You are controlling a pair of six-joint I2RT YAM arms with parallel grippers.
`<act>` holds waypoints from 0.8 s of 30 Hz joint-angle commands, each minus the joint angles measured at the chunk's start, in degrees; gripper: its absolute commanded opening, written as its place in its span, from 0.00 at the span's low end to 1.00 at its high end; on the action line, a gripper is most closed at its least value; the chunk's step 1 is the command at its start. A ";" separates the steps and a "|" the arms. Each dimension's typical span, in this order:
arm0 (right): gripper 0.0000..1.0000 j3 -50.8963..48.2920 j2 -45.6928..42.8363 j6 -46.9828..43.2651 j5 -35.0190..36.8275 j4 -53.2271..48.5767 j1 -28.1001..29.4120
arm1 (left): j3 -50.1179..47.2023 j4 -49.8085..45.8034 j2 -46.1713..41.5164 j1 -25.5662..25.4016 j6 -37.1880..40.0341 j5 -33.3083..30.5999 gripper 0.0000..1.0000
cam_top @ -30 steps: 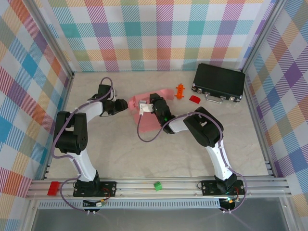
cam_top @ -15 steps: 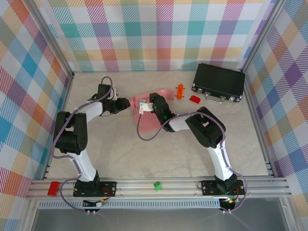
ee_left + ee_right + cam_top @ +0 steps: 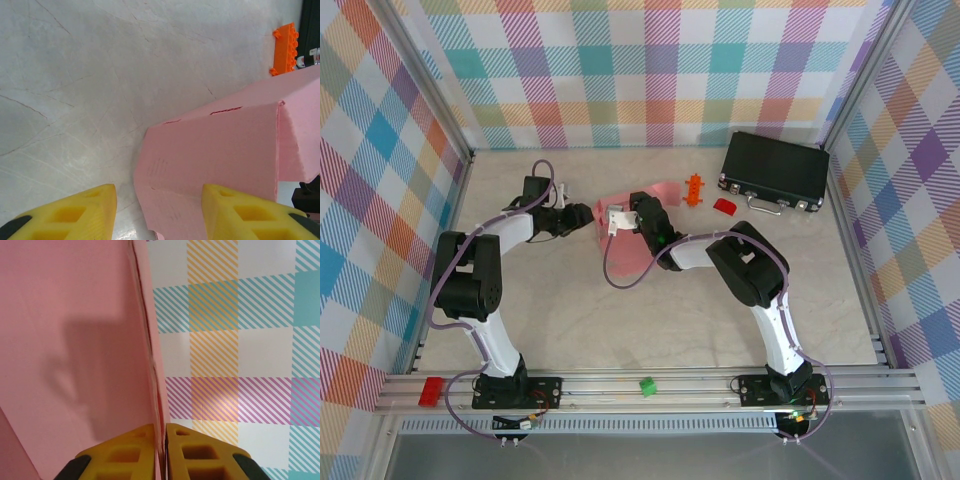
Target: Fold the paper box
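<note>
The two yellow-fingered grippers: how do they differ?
The left gripper stands open, a corner of the salmon-pink thin card paper box between its fingers; the right gripper is pinched shut on an edge of that card. The left points down at the table; the right faces the checked wall. Both have yellow fingers.

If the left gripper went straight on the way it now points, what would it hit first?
The left gripper would meet the pink paper box first: the card's near edge lies between its open jaws. Depth is hard to judge, but nothing else stands in that line.
</note>
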 commanded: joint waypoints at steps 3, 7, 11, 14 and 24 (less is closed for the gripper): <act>0.13 0.90 -1.87 2.12 -1.15 -5.45 -0.36 | -2.49 2.68 -1.91 0.30 -1.64 -1.70 0.48; 0.13 0.47 -2.29 2.12 -1.02 -5.56 -0.43 | -4.05 2.40 -5.43 0.30 -1.87 -5.73 0.50; 0.13 -0.33 -2.57 1.60 -0.36 -4.59 -0.44 | -5.70 0.39 -11.41 0.28 -1.53 -10.34 0.54; 0.13 -0.51 -2.76 1.17 0.86 -4.56 -0.40 | -8.53 -0.84 -17.33 0.23 -1.78 -12.59 0.59; 0.12 -1.82 -4.28 1.85 2.32 -5.72 -0.46 | -26.09 2.15 -34.70 -5.54 -14.19 -11.17 0.33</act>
